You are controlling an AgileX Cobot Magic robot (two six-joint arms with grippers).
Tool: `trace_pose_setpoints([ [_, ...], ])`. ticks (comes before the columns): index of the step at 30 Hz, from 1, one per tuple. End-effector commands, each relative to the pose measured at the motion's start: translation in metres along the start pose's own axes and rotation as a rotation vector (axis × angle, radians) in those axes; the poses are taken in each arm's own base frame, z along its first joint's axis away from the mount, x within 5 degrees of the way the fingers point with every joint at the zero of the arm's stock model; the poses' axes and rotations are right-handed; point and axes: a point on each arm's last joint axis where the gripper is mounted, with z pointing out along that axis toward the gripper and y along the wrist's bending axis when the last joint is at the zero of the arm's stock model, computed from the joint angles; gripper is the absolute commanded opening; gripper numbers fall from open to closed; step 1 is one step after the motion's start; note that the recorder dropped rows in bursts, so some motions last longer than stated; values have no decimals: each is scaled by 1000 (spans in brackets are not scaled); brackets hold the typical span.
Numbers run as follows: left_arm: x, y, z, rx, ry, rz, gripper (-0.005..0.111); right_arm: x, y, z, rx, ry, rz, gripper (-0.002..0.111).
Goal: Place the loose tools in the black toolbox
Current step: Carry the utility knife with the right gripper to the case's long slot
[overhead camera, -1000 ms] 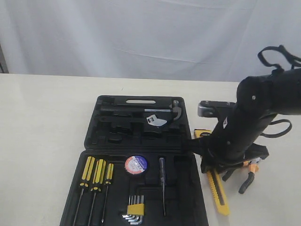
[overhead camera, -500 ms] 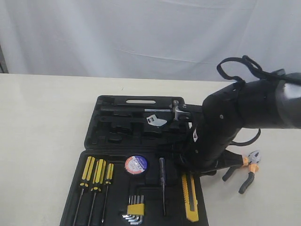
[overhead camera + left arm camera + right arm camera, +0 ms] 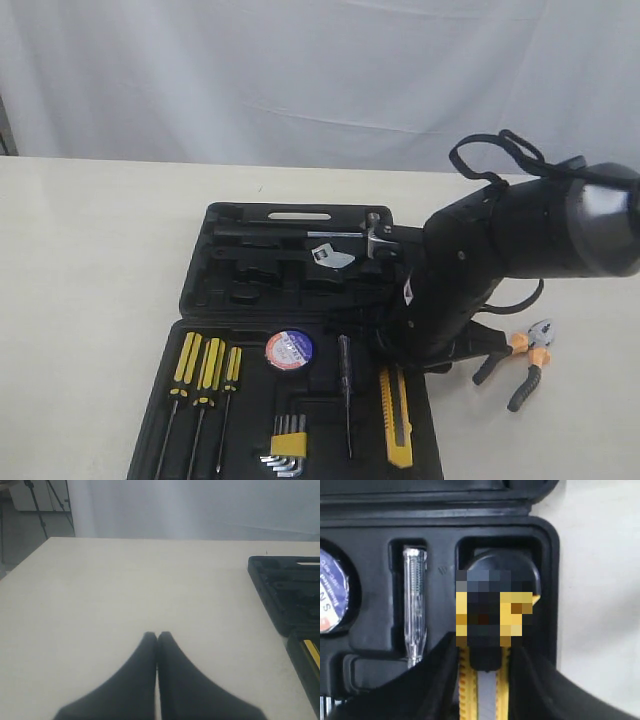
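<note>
Seating the knife point(image 3: 397, 420) flat in its toolbox point(image 3: 225, 290) slot is advised before the right gripper point(image 3: 484, 646), clamped on it, gets opened; left gripper point(image 3: 157, 639) is closed.

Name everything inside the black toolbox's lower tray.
Three yellow-black screwdrivers, black tape roll, clear-handled tester, yellow-clipped hex key set, yellow-black utility knife. The right arm covers the tray's far right corner.

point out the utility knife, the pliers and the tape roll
utility knife point(image 3: 398, 425), exterior view, middle of its yellow body
pliers point(image 3: 538, 354), exterior view, orange collar beside the joint
tape roll point(image 3: 289, 350), exterior view, centre of its blue-white label
</note>
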Motion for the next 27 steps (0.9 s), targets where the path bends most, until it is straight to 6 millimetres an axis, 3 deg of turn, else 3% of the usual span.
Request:
trace_pose_setpoints([
  [1,0,0,0,5,-4,-5,0,-1,0,7,9,0,-13,-1],
  [27,0,0,0,5,-4,-5,0,-1,-2,14,35,2,-47,1],
])
